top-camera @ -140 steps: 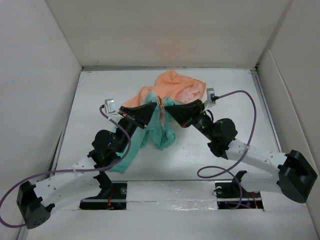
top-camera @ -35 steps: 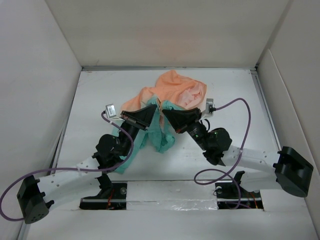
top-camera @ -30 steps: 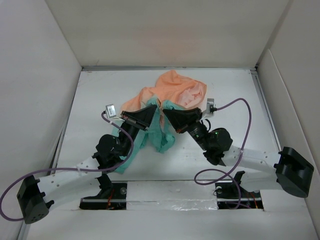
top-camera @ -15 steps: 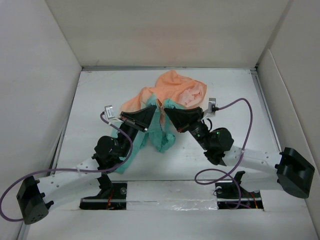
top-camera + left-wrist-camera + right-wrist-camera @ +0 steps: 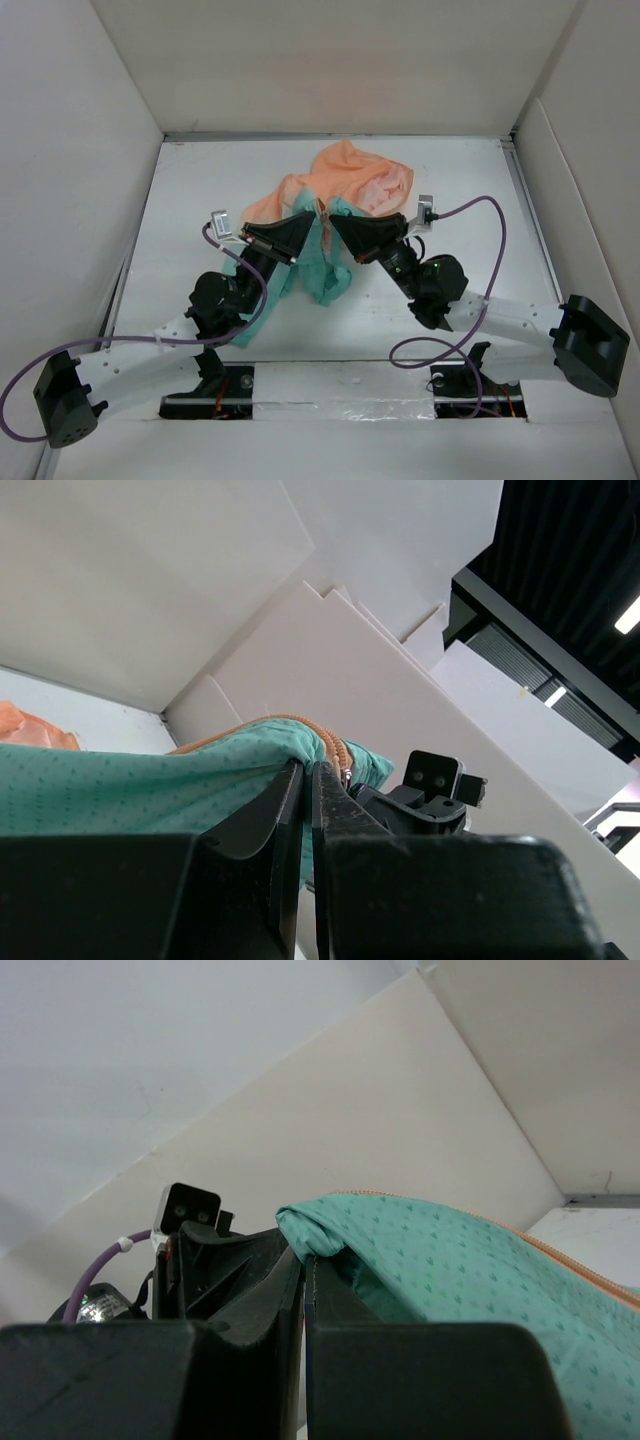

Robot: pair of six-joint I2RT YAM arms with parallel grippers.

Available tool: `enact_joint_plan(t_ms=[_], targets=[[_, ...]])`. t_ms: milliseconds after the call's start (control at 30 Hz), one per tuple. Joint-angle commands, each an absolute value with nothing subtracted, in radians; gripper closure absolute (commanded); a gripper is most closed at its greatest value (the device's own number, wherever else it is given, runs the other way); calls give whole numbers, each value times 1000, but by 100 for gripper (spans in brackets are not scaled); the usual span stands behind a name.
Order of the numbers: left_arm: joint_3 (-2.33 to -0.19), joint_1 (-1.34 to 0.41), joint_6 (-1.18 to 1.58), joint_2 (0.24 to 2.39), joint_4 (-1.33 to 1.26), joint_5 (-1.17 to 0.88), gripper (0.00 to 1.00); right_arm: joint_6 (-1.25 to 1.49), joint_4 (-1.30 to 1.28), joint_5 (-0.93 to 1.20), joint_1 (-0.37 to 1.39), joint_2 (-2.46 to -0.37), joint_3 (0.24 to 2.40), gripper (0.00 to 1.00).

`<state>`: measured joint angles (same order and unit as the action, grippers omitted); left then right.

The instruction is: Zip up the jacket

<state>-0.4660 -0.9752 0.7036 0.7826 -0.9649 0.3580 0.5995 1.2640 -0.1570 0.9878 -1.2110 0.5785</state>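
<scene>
The jacket lies bunched at the table's middle, orange at the far end, teal toward me. Both grippers meet over its teal hem. My left gripper is shut on teal fabric beside the orange zipper; a small metal slider shows at its fingertip. My right gripper is shut on a folded teal edge of the jacket, with the zipper tape running off to the right. In each wrist view the other gripper faces mine closely. A teal part hangs down between the arms.
White walls box in the table on the left, back and right. Purple cables loop from both wrists. The arm bases sit at the near edge.
Both grippers stay shut on the jacket and close together. Over the last seconds the right arm has turned a little; in the last second it shifted only slightly.
</scene>
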Motion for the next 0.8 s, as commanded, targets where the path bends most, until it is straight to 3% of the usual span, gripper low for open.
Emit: enact_joint_plan(t_ms=[0, 767], targets=[[-469, -979, 689, 778, -1057, 337, 100, 600, 1336, -166, 983, -1201, 612, 100], [-469, -979, 683, 793, -1072, 344, 100, 609, 1351, -149, 983, -1193, 600, 100]])
